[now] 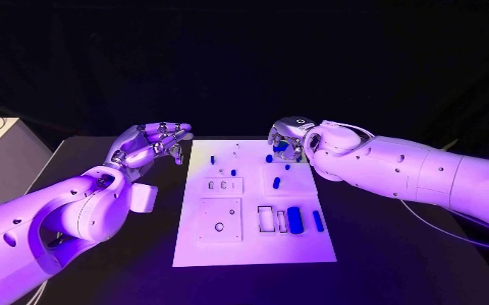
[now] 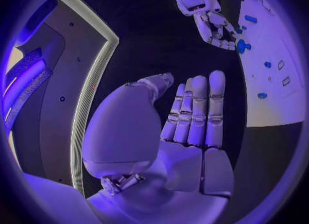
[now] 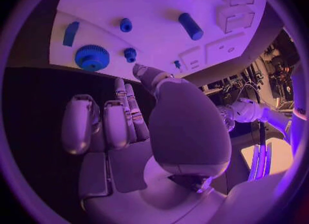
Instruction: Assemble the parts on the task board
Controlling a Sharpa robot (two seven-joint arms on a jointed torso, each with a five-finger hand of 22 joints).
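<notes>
Looking at the blue gear (image 3: 92, 57) near the task board's (image 1: 255, 248) far edge: small, hard, probably light. Pinch its toothed rim. Your right hand (image 1: 288, 138) hovers open, holding nothing; left hand (image 1: 152, 144) too.

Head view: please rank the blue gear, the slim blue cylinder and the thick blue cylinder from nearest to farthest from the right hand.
1. blue gear: far end of the task board, right beside the right hand.
2. slim blue cylinder: middle of the board.
3. thick blue cylinder: near part of the board.
</notes>
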